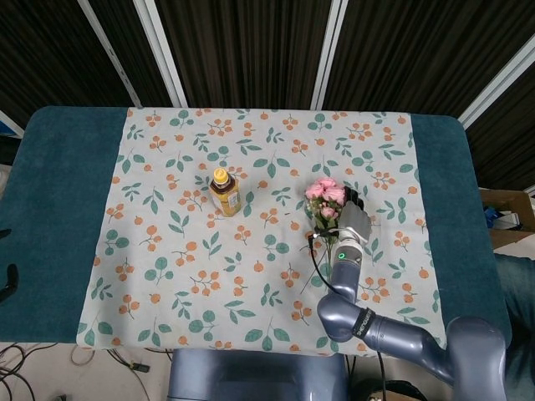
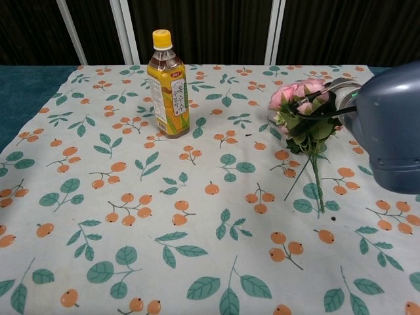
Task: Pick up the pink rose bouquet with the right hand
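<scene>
The pink rose bouquet (image 1: 326, 194) stands right of the cloth's centre, its blooms (image 2: 298, 92) up and its green stems (image 2: 317, 187) trailing toward me on the cloth. My right hand (image 1: 355, 219) is against the bouquet's right side. In the chest view its dark fingers (image 2: 314, 111) reach across the leaves just under the blooms but do not hold it. The right forearm (image 2: 390, 131) fills the right edge of the chest view. Of my left hand only dark tips (image 1: 8, 280) show at the head view's left edge.
A tea bottle with a yellow cap (image 1: 223, 192) (image 2: 167, 85) stands upright left of the bouquet. The floral tablecloth (image 1: 251, 276) covers the middle of a teal table (image 1: 58, 192). Dark slatted panels stand behind the far edge.
</scene>
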Controlling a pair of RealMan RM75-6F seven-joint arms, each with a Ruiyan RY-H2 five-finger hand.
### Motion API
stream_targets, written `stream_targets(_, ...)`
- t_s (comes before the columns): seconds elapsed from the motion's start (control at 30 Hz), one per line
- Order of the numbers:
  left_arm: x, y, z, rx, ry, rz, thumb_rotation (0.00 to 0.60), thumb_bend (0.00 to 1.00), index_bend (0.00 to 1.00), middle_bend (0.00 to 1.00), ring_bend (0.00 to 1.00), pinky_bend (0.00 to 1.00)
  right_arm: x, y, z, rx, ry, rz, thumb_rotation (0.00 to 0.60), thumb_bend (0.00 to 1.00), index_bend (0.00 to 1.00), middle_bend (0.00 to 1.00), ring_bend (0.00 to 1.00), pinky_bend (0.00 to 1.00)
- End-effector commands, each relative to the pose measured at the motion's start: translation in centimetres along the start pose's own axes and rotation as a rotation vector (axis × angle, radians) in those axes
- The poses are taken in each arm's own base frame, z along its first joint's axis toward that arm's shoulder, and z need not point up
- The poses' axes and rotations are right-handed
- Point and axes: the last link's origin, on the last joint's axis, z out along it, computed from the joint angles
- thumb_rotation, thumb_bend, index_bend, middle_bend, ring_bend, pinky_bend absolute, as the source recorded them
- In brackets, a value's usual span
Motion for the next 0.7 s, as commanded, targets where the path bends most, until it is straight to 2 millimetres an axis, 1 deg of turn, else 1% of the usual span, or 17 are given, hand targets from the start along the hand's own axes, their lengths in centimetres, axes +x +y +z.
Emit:
stream_targets(0.03,0.0,0.0,0.0,0.002,0.0,0.001,0.6,0.51,0.19,0.03,0.04,0.0,-0.6,-0.2,0.3,-0.013,-0.006,0.006,0.6,0.05,0.01,0.05,0.06,0.19)
stream_targets(0.2,0.0,-0.1,0.1,0.006,0.002,-0.001,0.6,0.51,0.19,0.03,0.04,0.0,-1.3,0.0,1.0,-0.028,-0.002,-0.006,0.6,0.05,0.01,0.06,0.06,0.19)
stream_targets(0.3,0.0,0.0,0.1,0.007,-0.001,-0.002,0.6,0.51,0.19,0.03,0.04,0.0,-1.6,0.0,1.3,-0.024,0.006,0.014,0.6,0.05,0.02,0.11,0.12,0.19)
stream_targets(0.33,0.0,-0.1,0.1,0.007,-0.001,-0.001,0.6,0.51,0.19,0.03,0.04,0.0,-1.6,0.0,1.4,-0.02,0.013,0.022,0.6,0.06,0.04,0.14,0.17,0.22)
stream_targets(0.4,0.0,-0.1,0.1,0.008,0.0,-0.002,0.6,0.51,0.19,0.03,0.04,0.0,-1.8,0.2,1.5,-0.013,0.027,0.025,0.6,0.07,0.07,0.18,0.25,0.31)
stream_targets(0.47,0.0,-0.1,0.1,0.008,-0.001,-0.001,0.6,0.51,0.2,0.03,0.04,0.0,-2.0,0.5,1.6,-0.012,0.036,0.014,0.6,0.11,0.09,0.21,0.33,0.44)
stream_targets(0.5,0.0,-0.1,0.1,0.009,-0.001,-0.001,0.6,0.51,0.2,0.03,0.04,0.0,-2.1,0.6,1.7,-0.013,0.033,0.018,0.6,0.13,0.1,0.22,0.34,0.47)
stream_targets(0.6,0.0,-0.1,0.1,0.006,0.0,0.0,0.6,0.51,0.2,0.03,0.04,0.0,-2.2,0.9,1.8,-0.013,0.034,0.016,0.6,0.2,0.13,0.28,0.45,0.57)
stream_targets(0.67,0.0,-0.1,0.0,0.008,0.0,-0.002,0.6,0.51,0.2,0.03,0.04,0.0,-2.2,1.1,1.8,-0.008,0.046,0.01,0.6,0.27,0.16,0.34,0.53,0.65)
stream_targets(0.7,0.0,-0.1,0.0,0.009,-0.001,-0.002,0.6,0.51,0.2,0.03,0.04,0.0,-2.2,1.2,1.8,-0.007,0.048,0.009,0.6,0.29,0.18,0.36,0.55,0.68)
